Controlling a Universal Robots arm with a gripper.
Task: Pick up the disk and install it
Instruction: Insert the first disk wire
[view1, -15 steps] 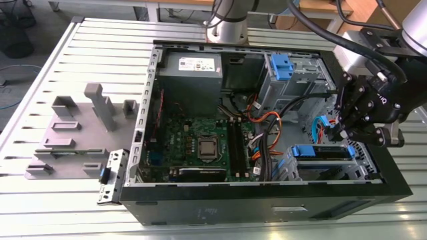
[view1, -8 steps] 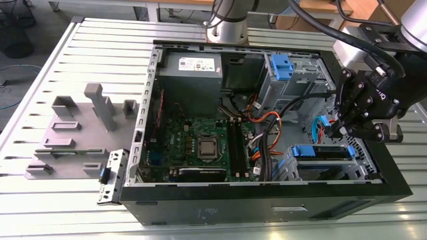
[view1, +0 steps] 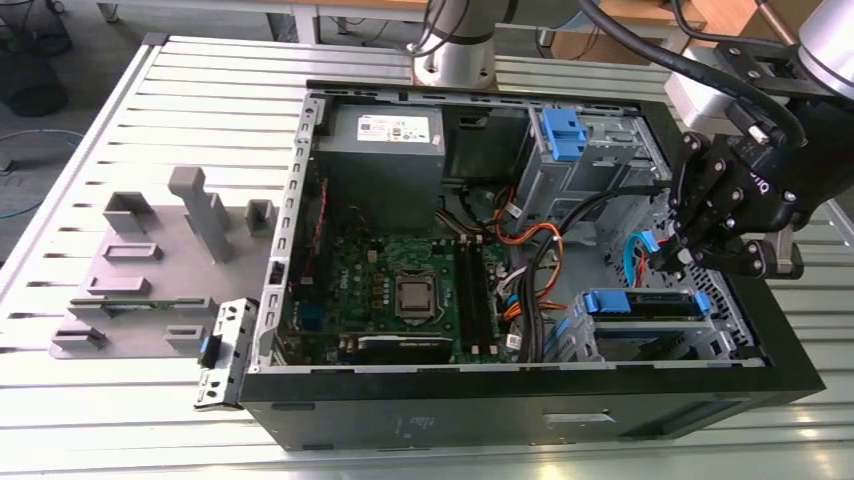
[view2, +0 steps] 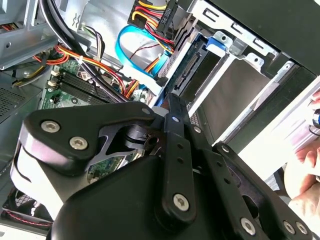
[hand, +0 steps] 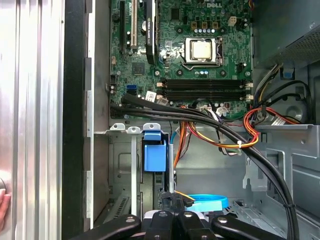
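Claw (view1: 694, 262) hangs over the open computer case (view1: 534, 420); I cannot tell its grip. At 6 o'clock beneath it, the disk (view1: 646, 303) sits in its bay. Loose cables (view1: 534, 300) nearby could snag.

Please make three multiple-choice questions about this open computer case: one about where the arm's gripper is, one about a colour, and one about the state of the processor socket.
1. Where is the gripper in the exterior view?
A. Over the grey holder on the table
B. Above the drive bay at the case's right end in the exterior view
C. Over the power-supply box

2. What colour is the flat curved cable near the drive bay?
A. Blue
B. Green
C. White

3. In what state is the processor socket on the motherboard?
A. Under a fan and heatsink
B. Hidden by cables
C. Uncovered, chip visible

Answers: 1 B, it hangs by the bay with the blue rail. 2 A, it shows light blue in the second wrist view. 3 C, the bare metal chip top shows.
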